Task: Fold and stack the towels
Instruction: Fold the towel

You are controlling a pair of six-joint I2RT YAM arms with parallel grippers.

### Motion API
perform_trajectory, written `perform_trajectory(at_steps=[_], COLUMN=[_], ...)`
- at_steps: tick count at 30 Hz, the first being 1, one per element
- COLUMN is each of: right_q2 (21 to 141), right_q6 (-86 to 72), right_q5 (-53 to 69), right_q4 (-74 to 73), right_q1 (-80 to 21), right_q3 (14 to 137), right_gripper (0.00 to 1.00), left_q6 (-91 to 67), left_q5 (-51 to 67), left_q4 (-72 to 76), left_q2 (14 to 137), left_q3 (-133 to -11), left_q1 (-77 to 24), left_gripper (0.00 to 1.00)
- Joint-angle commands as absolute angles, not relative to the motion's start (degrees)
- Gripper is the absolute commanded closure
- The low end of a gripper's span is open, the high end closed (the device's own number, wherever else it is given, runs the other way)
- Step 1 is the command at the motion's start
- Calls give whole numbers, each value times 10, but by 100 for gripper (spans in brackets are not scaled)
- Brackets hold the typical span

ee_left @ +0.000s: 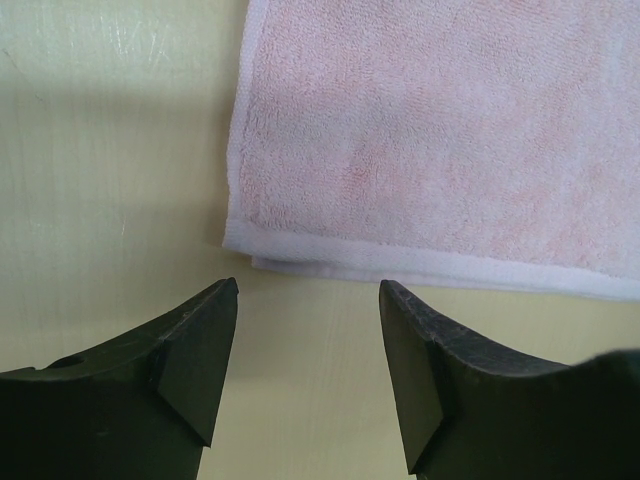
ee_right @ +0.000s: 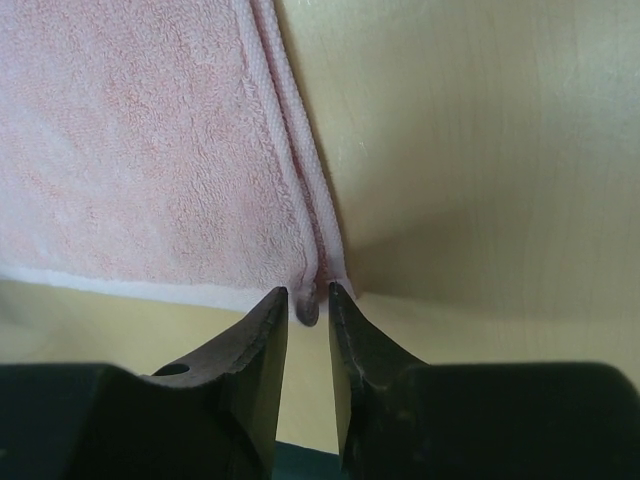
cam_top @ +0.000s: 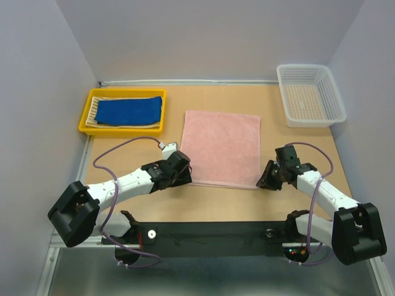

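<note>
A pale pink towel (cam_top: 222, 148) lies folded flat in the middle of the table. My left gripper (cam_top: 185, 174) sits just short of its near-left corner, open, with bare table between the fingers (ee_left: 308, 285); the pink towel (ee_left: 430, 130) lies beyond the tips. My right gripper (cam_top: 266, 180) is at the near-right corner. Its jaws stand a narrow gap apart, and the pink towel's (ee_right: 140, 140) corner pokes between the tips (ee_right: 308, 290) without visibly touching both. A royal blue towel (cam_top: 129, 111) lies on a yellow-and-cream striped towel (cam_top: 94, 110) in the yellow tray (cam_top: 86, 126).
A white mesh basket (cam_top: 311, 122) stands at the back right corner. The yellow tray sits at the back left, against the table's edge. Grey walls close in the back and both sides. Cables loop beside each arm.
</note>
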State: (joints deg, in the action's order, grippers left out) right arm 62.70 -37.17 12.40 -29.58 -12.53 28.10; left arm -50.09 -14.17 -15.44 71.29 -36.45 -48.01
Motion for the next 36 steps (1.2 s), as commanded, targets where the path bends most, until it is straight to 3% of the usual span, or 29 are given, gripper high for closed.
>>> perform_trajectory(at_steps=[1, 6, 14, 24, 36], right_q2=[628, 602, 505, 549, 480], right_q6=[-375, -377, -409, -405, -411], right_q5=[123, 110, 32, 36, 12], right_q4=[-293, -318, -372, -345, -390], right_q1=[-134, -134, -134, -134, -134], right_q3=[287, 320, 340, 335, 403], right_gripper=[73, 99, 100, 100, 99], left_q6=[-502, -502, -504, -495, -500], left_q5=[-159, -166, -183, -167, -182], left_q4=[-147, -157, -175, -165, -207], left_q2=[713, 707, 698, 732, 694], left_q3=[-369, -372, -370, -376, -395], left_q1=[-483, -483, -483, -483, -483], left_gripper=[30, 30, 31, 39, 39])
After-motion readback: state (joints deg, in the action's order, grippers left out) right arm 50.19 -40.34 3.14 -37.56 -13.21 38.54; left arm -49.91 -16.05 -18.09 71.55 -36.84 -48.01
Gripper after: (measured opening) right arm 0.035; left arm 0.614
